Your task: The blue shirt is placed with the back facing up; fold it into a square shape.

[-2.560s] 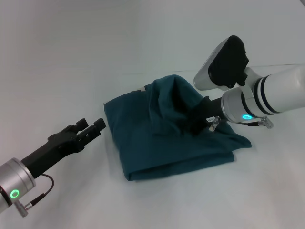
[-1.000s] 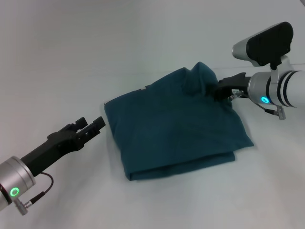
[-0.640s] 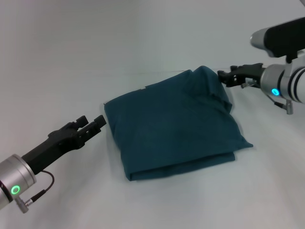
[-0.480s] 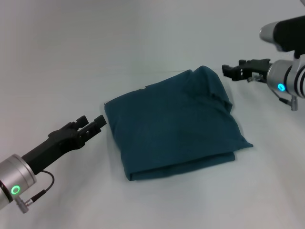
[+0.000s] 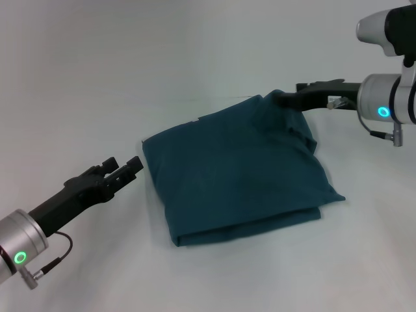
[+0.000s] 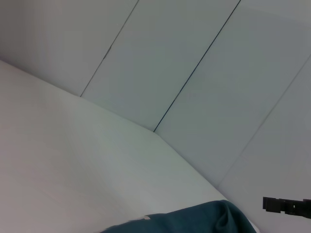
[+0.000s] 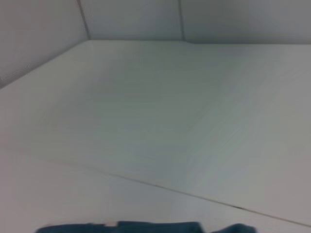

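— Where is the blue shirt (image 5: pixel 237 169)?

— It lies folded on the white table (image 5: pixel 195 58), a rough square with a few layers showing along its near edge. The far right corner is bunched up into a small hump. A pale tag shows at the far left edge.

— And the right gripper (image 5: pixel 284 99)?

— It reaches in from the right, higher than that raised corner. Its dark fingertips are in the air by the hump, clear of the cloth. Its fingers are parted, not pinched on the fabric.

— The left one?

— The left gripper (image 5: pixel 129 166) hovers low on the left, just beside the shirt's left edge but apart from it. Its fingers are spread wide, with nothing between them.

— Any container here?

— I see only the shirt on the table. The left wrist view catches the shirt's far edge, with the panelled wall (image 6: pixel 204 73) behind it.
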